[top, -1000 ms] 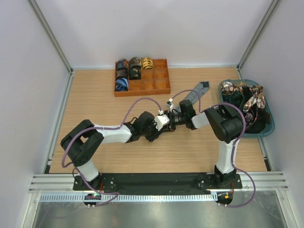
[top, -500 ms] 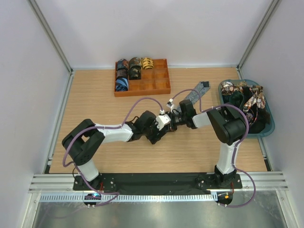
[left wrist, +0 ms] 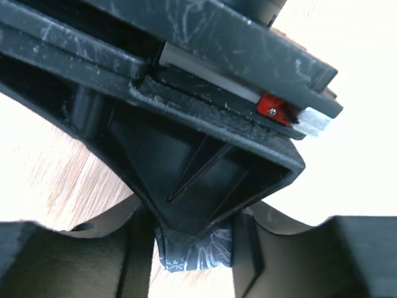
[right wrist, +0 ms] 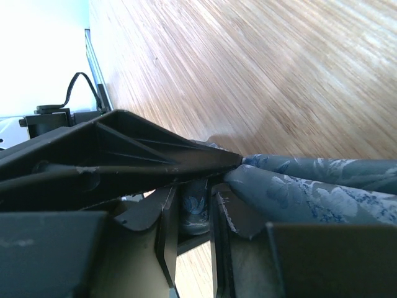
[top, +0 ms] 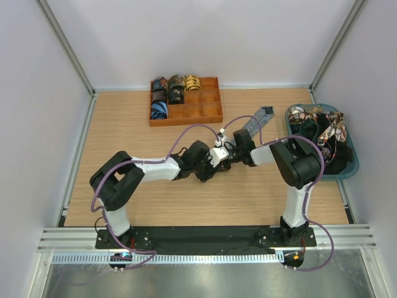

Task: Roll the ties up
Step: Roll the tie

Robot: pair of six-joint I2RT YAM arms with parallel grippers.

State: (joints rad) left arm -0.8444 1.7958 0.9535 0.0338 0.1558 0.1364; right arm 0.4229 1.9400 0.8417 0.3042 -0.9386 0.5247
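Two grippers are clamping one tie (top: pixel 256 121) end — left gripper (left wrist: pixel 192 254) facing right gripper (right wrist: pixel 195 214) — rolling's just starting, probably needing a tight even twist next.

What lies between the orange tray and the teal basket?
In the top view, the grey-blue tie's loose end lies there, on otherwise bare tabletop.

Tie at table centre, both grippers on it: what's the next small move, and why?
Probably a release: the right gripper opens while the left gripper holds the pinched end. Both pairs of jaws clamp the tie at one end, and a long stretch lies unrolled on the table, running toward the basket.
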